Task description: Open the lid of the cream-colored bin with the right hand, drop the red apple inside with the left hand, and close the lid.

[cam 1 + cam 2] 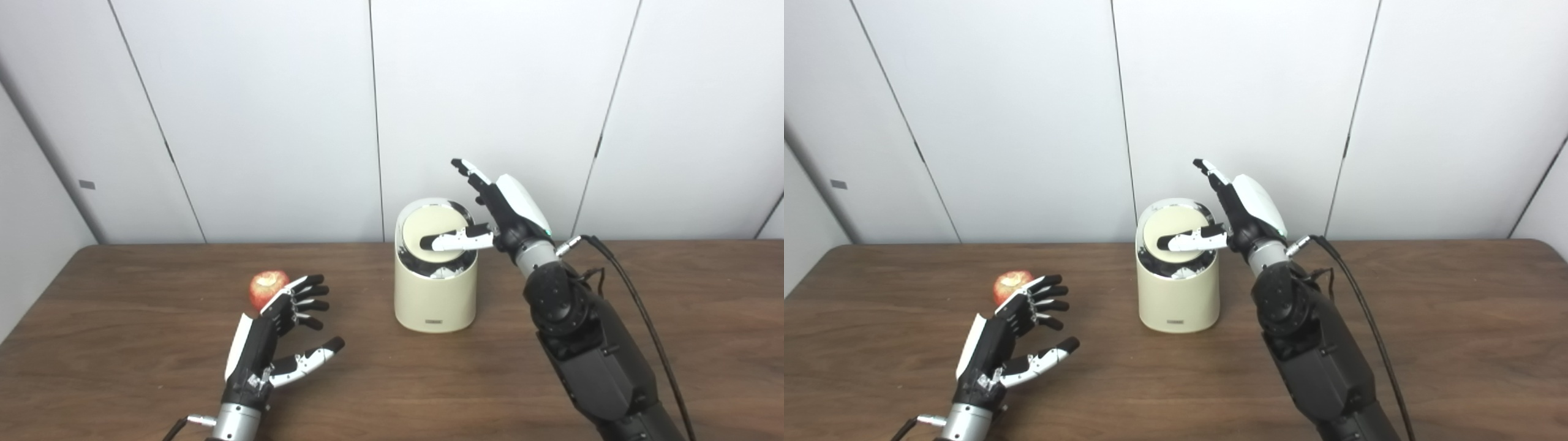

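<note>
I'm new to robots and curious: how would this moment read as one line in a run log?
right robot hand: open, thumb on bin lid | left robot hand: open, beside apple | apple: on table

The left hand (272, 334) sits low, palm turned inward, fingers (309, 293) spread and empty. The right hand (499, 214) is raised, fingers upright, thumb stretched sideways.

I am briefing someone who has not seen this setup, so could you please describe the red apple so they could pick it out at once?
Start at the brown wooden table against the white panelled wall. Left of the cream-colored bin at its middle, the left hand hovers open. The red apple sits on the table just behind that hand's fingertips, the only small, round, red thing in view.
</note>
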Tool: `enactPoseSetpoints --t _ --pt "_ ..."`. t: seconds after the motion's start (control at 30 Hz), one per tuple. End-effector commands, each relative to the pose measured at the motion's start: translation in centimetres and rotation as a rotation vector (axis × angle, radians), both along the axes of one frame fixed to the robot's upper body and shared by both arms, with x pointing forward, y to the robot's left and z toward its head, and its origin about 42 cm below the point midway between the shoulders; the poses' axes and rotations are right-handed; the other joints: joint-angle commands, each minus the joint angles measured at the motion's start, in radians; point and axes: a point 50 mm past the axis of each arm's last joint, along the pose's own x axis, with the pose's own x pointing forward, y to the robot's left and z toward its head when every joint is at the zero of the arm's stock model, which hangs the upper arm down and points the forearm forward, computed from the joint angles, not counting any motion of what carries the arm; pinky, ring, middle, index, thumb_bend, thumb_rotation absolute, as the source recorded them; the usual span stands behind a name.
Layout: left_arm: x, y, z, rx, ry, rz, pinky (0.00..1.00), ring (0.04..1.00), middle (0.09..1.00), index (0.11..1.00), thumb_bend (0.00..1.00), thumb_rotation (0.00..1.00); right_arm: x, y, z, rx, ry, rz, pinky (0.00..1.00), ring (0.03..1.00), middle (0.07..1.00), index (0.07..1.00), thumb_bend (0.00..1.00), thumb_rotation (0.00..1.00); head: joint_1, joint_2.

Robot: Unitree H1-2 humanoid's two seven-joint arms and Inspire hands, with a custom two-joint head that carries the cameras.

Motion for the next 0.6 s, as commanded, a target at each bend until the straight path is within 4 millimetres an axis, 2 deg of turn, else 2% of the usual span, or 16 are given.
enactPoseSetpoints --t 0.0,0.27,0.43,0.57 --pt "-0.5 -0.5 -0.5 -0.029 -0.004 0.009 0.57 0.699 0.772 0.823 0.63 0.00 0.6 0.4 3.2 -0.013 -0.109 0.009 0.79 0.913 0.928 0.930 0.90 0.35 0.003 0.003" --pt "-0.7 -0.6 -0.3 -0.033 -0.003 0.003 0.56 0.700 0.775 0.825 0.62 0.00 1.0 -0.2 2.9 -0.030 -0.090 -0.013 0.67 0.874 0.925 0.927 0.87 0.31 0.005 0.010" --pt "-0.8 -0.5 -0.2 -0.029 -0.005 0.006 0.56 0.696 0.772 0.825 0.62 0.00 0.9 -0.9 2.5 -0.066 -0.078 -0.026 0.70 0.877 0.932 0.936 0.86 0.27 0.005 0.019" --pt "-0.9 -0.5 -0.1 -0.029 -0.006 0.004 0.56 0.700 0.772 0.824 0.61 0.00 0.8 -1.4 2.0 -0.104 -0.073 -0.043 0.68 0.856 0.925 0.926 0.85 0.25 0.006 0.027"
